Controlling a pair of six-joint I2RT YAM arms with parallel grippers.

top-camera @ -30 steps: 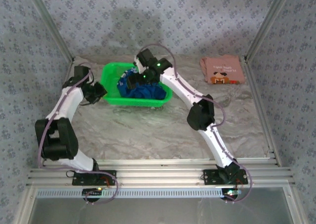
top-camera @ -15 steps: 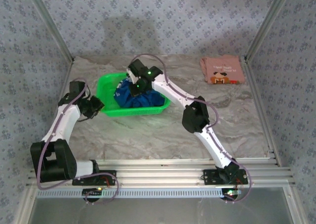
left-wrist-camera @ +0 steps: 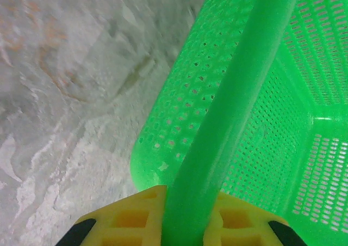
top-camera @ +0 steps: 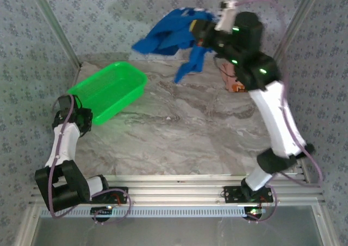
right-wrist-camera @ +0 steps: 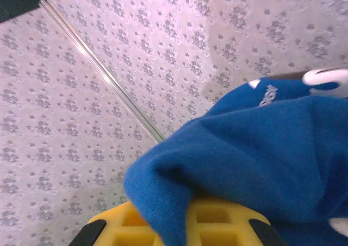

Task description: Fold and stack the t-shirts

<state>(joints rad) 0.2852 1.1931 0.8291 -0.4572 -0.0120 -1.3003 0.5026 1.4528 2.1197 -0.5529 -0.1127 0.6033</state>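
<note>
Top external: right gripper (top-camera: 200, 33) is high up near the back wall, clamped on a bunch of the blue t-shirt (top-camera: 163, 37). The shirt hangs crumpled in the air, well clear of the table (top-camera: 179, 132). Pink t-shirt (top-camera: 232, 84) lies flat at the far right, partly behind the right arm. Left gripper (top-camera: 89, 117) grips the near corner of the green basket (top-camera: 111, 88), which sits angled at the far left. Left wrist: yellow fingers (left-wrist-camera: 133, 216) are narrow, one on either side of the basket rim. Right wrist: blue cloth is bunched over the yellow fingers (right-wrist-camera: 217, 219), and the pinch point itself is hidden. Judgement: the step in hand is bringing the blue shirt to the open middle of the table for spreading. Lower slowly so the trailing end lands first, then drag it out flat. Keep it apart from the pink one. The left gripper should drop the basket and take a second corner.
</note>
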